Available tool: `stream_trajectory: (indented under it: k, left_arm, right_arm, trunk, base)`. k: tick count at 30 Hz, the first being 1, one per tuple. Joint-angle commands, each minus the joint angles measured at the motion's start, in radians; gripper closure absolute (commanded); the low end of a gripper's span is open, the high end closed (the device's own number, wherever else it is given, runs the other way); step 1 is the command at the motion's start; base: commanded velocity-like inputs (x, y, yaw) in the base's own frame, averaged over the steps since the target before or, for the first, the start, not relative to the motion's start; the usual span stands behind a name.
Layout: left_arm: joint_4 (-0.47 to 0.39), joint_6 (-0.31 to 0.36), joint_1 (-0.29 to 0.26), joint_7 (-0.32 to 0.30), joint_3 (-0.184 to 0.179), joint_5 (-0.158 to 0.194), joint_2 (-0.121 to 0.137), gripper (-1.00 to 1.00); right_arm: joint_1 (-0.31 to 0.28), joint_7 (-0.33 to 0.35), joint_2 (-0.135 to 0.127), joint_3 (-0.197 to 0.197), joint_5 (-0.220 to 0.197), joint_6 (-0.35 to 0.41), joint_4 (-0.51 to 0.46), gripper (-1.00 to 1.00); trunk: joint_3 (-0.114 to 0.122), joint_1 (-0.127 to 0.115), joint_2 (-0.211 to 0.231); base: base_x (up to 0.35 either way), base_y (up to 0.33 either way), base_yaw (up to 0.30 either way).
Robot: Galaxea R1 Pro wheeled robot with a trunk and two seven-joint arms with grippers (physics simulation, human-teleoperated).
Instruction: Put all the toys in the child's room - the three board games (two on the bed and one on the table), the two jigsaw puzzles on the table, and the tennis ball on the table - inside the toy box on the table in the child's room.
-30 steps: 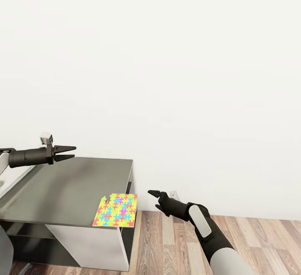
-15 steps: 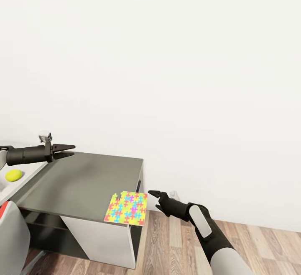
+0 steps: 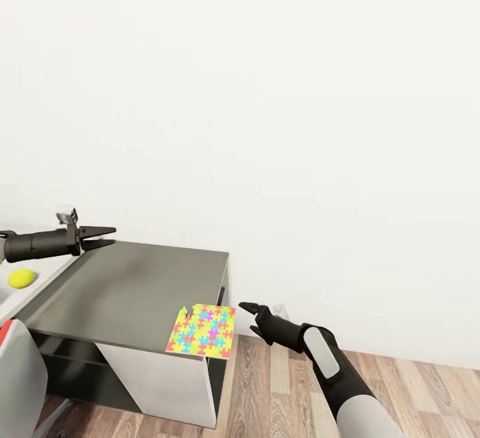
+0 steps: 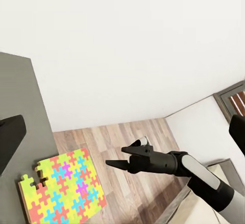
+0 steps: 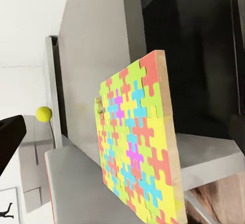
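A bright multicoloured jigsaw puzzle [image 3: 203, 331] [image 4: 61, 191] [image 5: 138, 147] lies flat on the near right corner of the grey table [image 3: 127, 285], its edge hanging slightly over. My right gripper [image 3: 247, 310] [image 4: 116, 155] hovers open just right of that corner, off the table, its fingertips pointing at the puzzle. My left gripper [image 3: 107, 237] is open and empty above the table's far left edge. The yellow-green tennis ball [image 3: 21, 278] [image 5: 44, 113] rests on a white surface left of the grey top; I cannot tell whether that is the toy box. The board games are out of view.
A white wall stands close behind the table. Wooden floor [image 3: 280, 385] spreads to the right, under my right arm. The table has a white side panel [image 3: 167, 378] and a dark open shelf below. A pale grey and red shape [image 3: 20, 371] sits at the lower left.
The camera turned left, so the table and puzzle slid right in the picture and the tennis ball came into view. Both grippers have stayed open, the left drifting slightly left.
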Motion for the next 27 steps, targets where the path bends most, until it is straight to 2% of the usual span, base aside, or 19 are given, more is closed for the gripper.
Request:
stream_trajectory:
  k: [1,12,17,23,27]
  left_arm:
    - [0.001,0.005,-0.001,-0.003,-0.003,0.003,0.001,-1.00]
    - [0.001,0.005,-0.001,-0.003,-0.002,0.003,0.000,-1.00]
    - [0.001,0.005,-0.001,-0.003,-0.002,0.003,0.000,-1.00]
    - [-0.001,0.005,-0.001,-0.003,-0.002,0.005,0.000,-1.00]
    - [-0.001,0.005,-0.001,-0.003,-0.002,0.005,0.000,-1.00]
  right_arm:
    - [-0.001,0.003,0.001,-0.006,0.002,0.007,0.000,-1.00]
    - [-0.001,0.003,0.001,-0.006,0.002,0.007,0.000,-1.00]
    - [-0.001,0.002,0.001,-0.006,0.002,0.007,0.000,-1.00]
    - [-0.001,0.002,0.001,-0.006,0.002,0.007,0.000,-1.00]
    - [-0.001,0.002,0.001,-0.006,0.003,0.007,0.000,-1.00]
  trunk:
    - [-0.004,0.004,-0.008]
    - [-0.039,0.046,-0.085]
    - [-0.039,0.046,-0.085]
    - [-0.058,0.069,-0.127]
    - [-0.058,0.069,-0.127]
  base:
    - [0.000,0.000,0.000]
    - [0.000,0.000,0.000]
    - [0.000,0.000,0.000]
    - [0.000,0.000,0.000]
    - [0.000,0.000,0.000]
